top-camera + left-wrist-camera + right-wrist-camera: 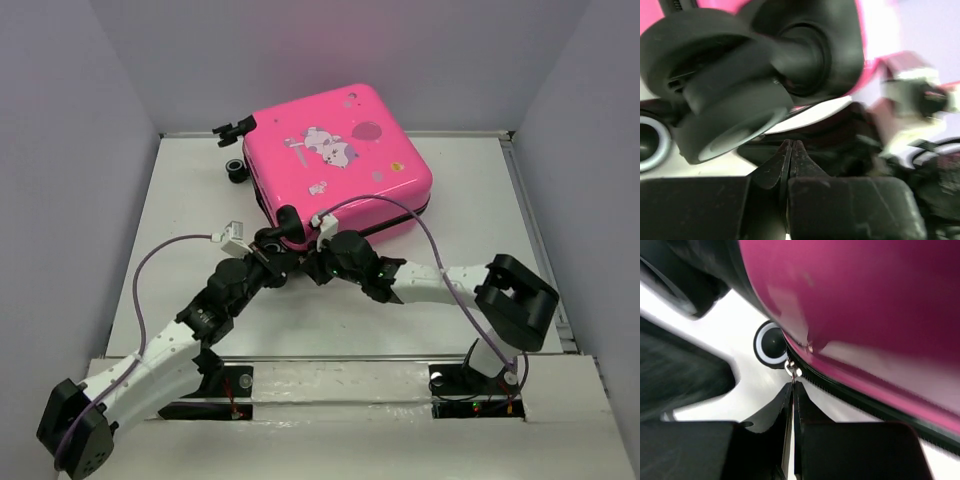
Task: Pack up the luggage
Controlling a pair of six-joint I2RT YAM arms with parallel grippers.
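White table (180,200) | luggage (340,165) lid down | right gripper (792,391) pinches its corner zip pull (791,370), likely zipping | left gripper (791,146) clenched empty, probably bracing wheel (730,115)

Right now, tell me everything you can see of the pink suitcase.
The luggage is a glossy pink hard shell with rounded corners, lying flat and skewed on the white table, shells together. Cartoon animal and balloon print on top; black casters at its left end. The right gripper, jaws shut, pinches its metal zipper pull at the near corner.
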